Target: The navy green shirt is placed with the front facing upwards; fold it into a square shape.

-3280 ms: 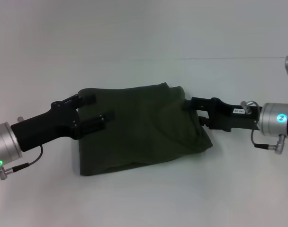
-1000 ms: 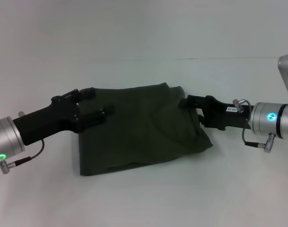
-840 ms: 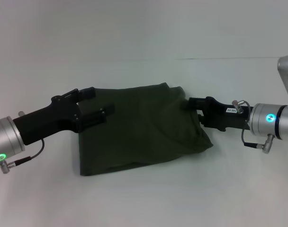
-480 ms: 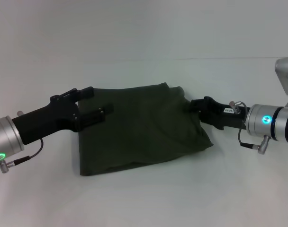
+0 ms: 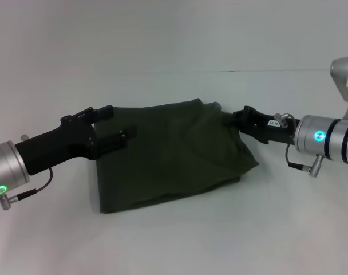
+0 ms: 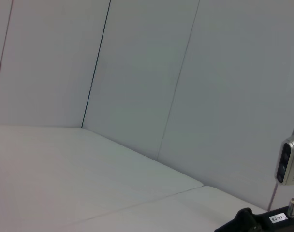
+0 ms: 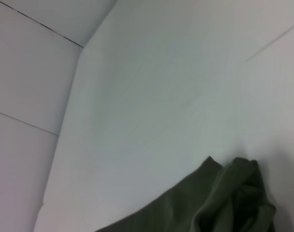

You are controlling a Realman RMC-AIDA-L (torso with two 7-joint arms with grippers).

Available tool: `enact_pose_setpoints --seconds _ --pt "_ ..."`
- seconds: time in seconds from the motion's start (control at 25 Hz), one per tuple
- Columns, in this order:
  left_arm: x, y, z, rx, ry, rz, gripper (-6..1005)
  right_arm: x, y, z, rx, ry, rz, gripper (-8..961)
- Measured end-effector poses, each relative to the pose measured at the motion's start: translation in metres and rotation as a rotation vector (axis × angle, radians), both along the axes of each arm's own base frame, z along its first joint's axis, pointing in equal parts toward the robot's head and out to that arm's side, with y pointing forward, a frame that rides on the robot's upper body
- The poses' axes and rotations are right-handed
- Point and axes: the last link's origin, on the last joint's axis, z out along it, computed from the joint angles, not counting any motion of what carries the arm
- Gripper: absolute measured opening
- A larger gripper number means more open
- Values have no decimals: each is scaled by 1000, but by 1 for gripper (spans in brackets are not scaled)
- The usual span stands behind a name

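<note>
The navy green shirt point(image 5: 174, 154) lies folded into a rough rectangle in the middle of the white table, plain side up, with no lettering or labels showing. My left gripper point(image 5: 114, 125) is open at the shirt's far left corner, one finger along the far edge and the other finger point(image 5: 121, 139) hovering above the cloth. My right gripper point(image 5: 236, 117) is at the shirt's far right corner, right against the bunched cloth there. That bunched corner also shows in the right wrist view point(image 7: 229, 203).
The white table point(image 5: 174, 240) extends all around the shirt, with a thin seam line point(image 5: 277, 70) across its far side. Pale wall panels point(image 6: 137, 72) stand behind. The left wrist view shows the right arm's black body point(image 6: 253, 224) low in one corner.
My right arm has swung slightly, its tip moving level toward the shirt's far right corner. The left arm and the shirt have barely moved.
</note>
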Motion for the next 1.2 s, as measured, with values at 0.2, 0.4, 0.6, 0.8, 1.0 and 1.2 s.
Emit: enact_pose_setpoints --seconds 0.2,0.4,0.6,0.8,1.0,1.2 --pt "-1 1 0 7 4 13 843 -10 9 3 34 -17 51 50" --pt "-3 5 1 34 -19 45 843 -26 21 6 52 -48 109 51" --pt "-5 8 2 55 -23 69 844 -38 26 7 57 -63 172 60" --pt "-6 8 1 54 -24 72 844 -44 30 13 68 -72 214 70" --pt "-4 10 1 54 -25 69 844 -50 35 18 85 -90 247 79" --pt "-2 11 1 52 -28 68 844 -59 41 18 86 -141 293 89"
